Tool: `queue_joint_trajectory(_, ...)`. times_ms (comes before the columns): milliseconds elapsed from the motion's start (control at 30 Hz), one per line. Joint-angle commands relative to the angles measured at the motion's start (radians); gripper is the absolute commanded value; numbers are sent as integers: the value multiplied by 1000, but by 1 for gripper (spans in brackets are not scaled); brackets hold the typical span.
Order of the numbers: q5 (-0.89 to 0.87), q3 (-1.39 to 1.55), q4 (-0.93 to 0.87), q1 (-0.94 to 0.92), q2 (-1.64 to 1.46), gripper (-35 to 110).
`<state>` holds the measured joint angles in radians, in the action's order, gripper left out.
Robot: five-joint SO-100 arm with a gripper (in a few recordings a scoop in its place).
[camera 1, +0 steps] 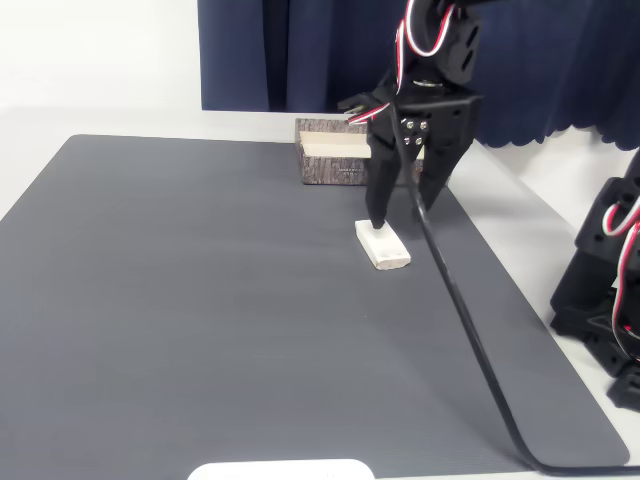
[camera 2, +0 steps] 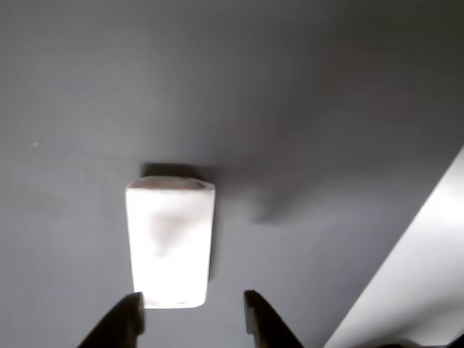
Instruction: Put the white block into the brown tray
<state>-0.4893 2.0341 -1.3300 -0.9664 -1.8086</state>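
White block (camera 1: 383, 246) lies flat on the dark grey mat (camera 1: 200, 300), directly below the claw (camera 1: 401, 214), with its long side running away from the camera in the fixed view. In the wrist view the block (camera 2: 170, 245) sits just ahead of the two dark fingertips (camera 2: 122, 322), mostly in line with the left one and the gap, while the right fingertip stands off to its side over bare mat. The claw (camera 2: 192, 319) is spread apart and holds nothing; in the fixed view one finger tip comes down to the far end of the block's top, and whether it touches cannot be told. The other finger hangs to the right, above the mat. A black cable (camera 1: 470, 330) runs from the top of the claw, across its front, toward the near right corner of the mat. Behind the claw, at the mat's far edge, sits the brown tray (camera 1: 335, 165), its cream inside facing up, partly hidden by the arm. Farther back hangs a dark blue curtain (camera 1: 300, 50).
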Motion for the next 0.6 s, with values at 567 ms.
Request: queue_joint_trajectory(567, -12, 11, 5, -8, -38, 49)
